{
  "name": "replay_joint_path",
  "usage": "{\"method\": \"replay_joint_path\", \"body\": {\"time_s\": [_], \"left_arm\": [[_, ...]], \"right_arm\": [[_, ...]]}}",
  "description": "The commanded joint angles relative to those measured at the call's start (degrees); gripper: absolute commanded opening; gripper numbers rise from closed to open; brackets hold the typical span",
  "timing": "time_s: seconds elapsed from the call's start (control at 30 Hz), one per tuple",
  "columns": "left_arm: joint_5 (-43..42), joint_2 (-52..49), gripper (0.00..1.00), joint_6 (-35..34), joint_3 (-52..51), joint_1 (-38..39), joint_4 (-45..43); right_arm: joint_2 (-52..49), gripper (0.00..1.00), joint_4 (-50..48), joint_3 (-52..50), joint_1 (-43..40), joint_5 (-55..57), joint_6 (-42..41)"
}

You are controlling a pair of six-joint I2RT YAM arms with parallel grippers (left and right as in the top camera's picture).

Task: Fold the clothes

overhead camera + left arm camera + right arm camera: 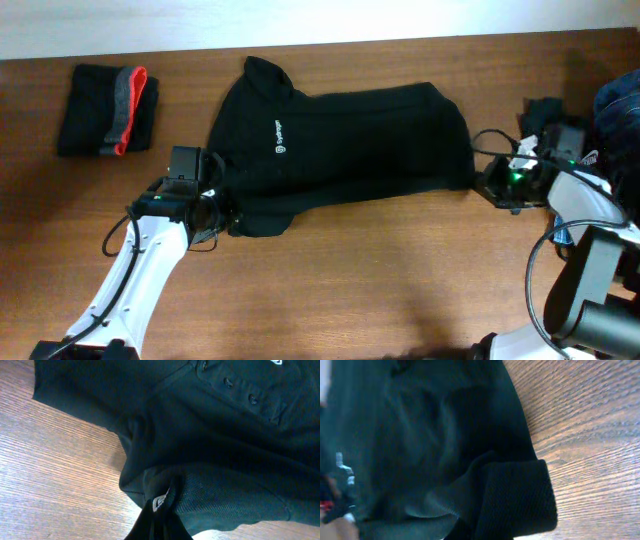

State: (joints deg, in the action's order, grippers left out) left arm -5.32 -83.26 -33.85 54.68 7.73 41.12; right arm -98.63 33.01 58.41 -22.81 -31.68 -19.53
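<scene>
A large black short-sleeved shirt (350, 145) with a small white chest logo (281, 151) lies spread across the middle of the table. My left gripper (225, 215) is shut on a bunch of fabric at the shirt's lower left corner. In the left wrist view the shirt (225, 435) is gathered into the left gripper (161, 512). My right gripper (481, 182) is at the shirt's right edge. In the right wrist view a ribbed cuff (520, 497) and folds of the shirt run into the right gripper (470, 531), whose dark fingers are mostly hidden by cloth.
A folded black garment with a grey and red band (108, 110) lies at the back left. Blue cloth (620, 105) and a small dark item (545, 108) sit at the right edge, behind the right arm. Bare wooden table (360, 290) runs along the front.
</scene>
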Motion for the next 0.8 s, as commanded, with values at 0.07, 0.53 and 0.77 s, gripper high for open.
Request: {"method": "replay_joint_path", "body": {"time_s": [0.07,0.53,0.77], "left_arm": [[1.9,-0.4,0.01,0.7,0.8,-0.7,0.3],[1.9,-0.4,0.01,0.7,0.8,-2.0,1.4],[0.2,-0.4,0.01,0.7,0.8,-4.9,2.4]], "right_arm": [[-0.1,0.04,2.0,1.7,-5.2,-7.4,-0.5],[-0.1,0.04,3.6,1.8,-6.8,-7.1,4.0],[-0.1,0.04,3.6,1.8,-6.8,-7.1,4.0]]}}
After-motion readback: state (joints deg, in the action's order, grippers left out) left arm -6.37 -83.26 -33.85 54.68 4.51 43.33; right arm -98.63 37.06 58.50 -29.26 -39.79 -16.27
